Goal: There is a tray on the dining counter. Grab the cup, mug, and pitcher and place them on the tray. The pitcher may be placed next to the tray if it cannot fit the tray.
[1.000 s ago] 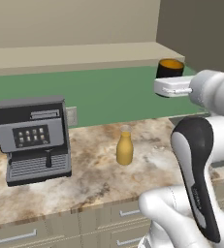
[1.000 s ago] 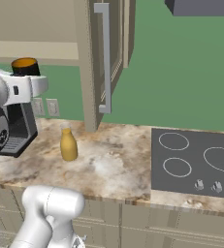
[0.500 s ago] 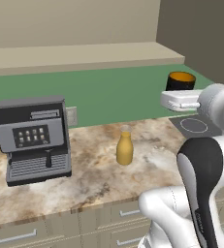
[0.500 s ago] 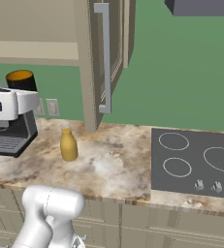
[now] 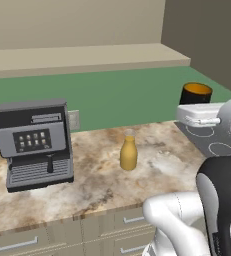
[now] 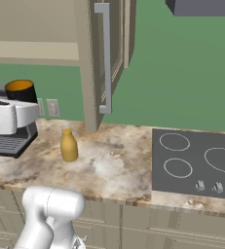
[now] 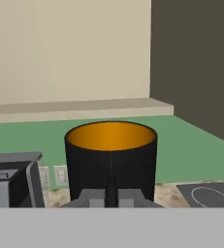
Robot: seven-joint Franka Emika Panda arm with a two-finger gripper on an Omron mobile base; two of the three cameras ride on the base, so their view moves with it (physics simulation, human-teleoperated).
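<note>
While the white arm's two-finger gripper (image 7: 111, 193) stays pinched tight on the small black mug with the orange-yellow inside (image 5: 196, 94), that mug hangs upright in the air, well above and to the right of the yellow-orange bottle-shaped pitcher (image 5: 128, 153) standing on the marbled counter (image 5: 97, 180).

**A rendered home kitchen**

A marbled stone counter (image 5: 102, 185) runs over cream drawers (image 5: 17, 244) against a green wall. At nine o'clock in the left base view stands a black and grey espresso machine (image 5: 34, 142), a wall socket (image 5: 74, 120) just beside it. In the right base view a black cooktop (image 6: 196, 163) lies at three o'clock, and a tall cabinet door with a long handle (image 6: 104, 56) hangs at twelve.
</note>
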